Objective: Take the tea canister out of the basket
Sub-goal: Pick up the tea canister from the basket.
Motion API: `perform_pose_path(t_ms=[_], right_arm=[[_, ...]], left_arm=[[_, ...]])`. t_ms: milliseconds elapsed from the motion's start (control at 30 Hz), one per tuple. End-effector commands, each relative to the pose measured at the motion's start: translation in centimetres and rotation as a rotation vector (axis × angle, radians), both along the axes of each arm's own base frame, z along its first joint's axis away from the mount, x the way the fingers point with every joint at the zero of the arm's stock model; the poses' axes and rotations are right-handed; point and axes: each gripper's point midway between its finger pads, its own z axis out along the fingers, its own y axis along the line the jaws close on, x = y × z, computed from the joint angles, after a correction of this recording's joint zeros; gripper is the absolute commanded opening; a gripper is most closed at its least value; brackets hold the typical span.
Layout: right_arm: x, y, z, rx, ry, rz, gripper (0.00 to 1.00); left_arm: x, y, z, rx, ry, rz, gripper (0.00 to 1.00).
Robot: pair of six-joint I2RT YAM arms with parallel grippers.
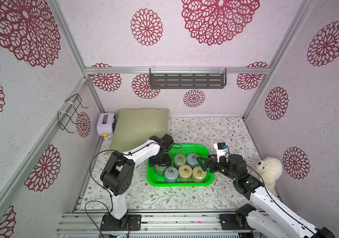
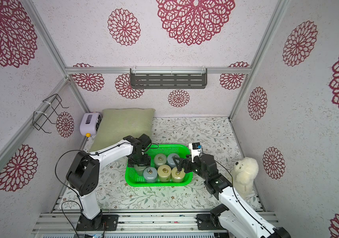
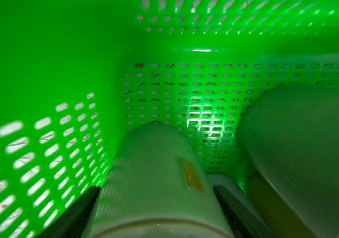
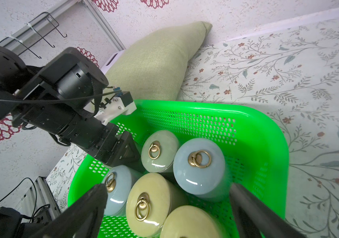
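Saw left gripper (image 1: pixel 161 163) down inside the basket (image 1: pixel 204 148), fingers (image 3: pixel 78 208) clamped on either side of the tea canister (image 3: pixel 150 164). Located canister at basket's left end, low between the walls, not out. Counted five other canisters (image 1: pixel 185 172) upright alongside. Found right gripper (image 1: pixel 199 164) spread wide, hanging over basket's right end, gripping nothing.

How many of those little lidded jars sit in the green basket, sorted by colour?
Pale blue canisters: 2
Yellow canisters: 2
Pale green canisters: 2, one gripped by the left gripper
Total: 6, all inside the basket
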Motion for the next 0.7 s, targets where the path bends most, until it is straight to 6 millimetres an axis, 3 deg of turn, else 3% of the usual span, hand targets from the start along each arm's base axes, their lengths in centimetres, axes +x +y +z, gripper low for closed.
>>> perform_pose_path(t_ms=[0, 433, 667], right_arm=[[-0.1, 0.3, 0.5, 0.004, -0.029, 0.012, 0.99], [-1.5, 2.8, 0.5, 0.003, -0.043, 0.125, 0.99], [-2.8, 4.5, 0.7, 0.005, -0.067, 0.199, 0.99]], left_arm=[[-0.8, 0.9, 2.4, 0.028, 0.011, -0.027, 0.76], [2.2, 2.7, 11.0, 0.015, -0.159, 0.004, 0.75], [2.7, 5.4, 15.6, 0.001, -0.267, 0.065, 0.76]])
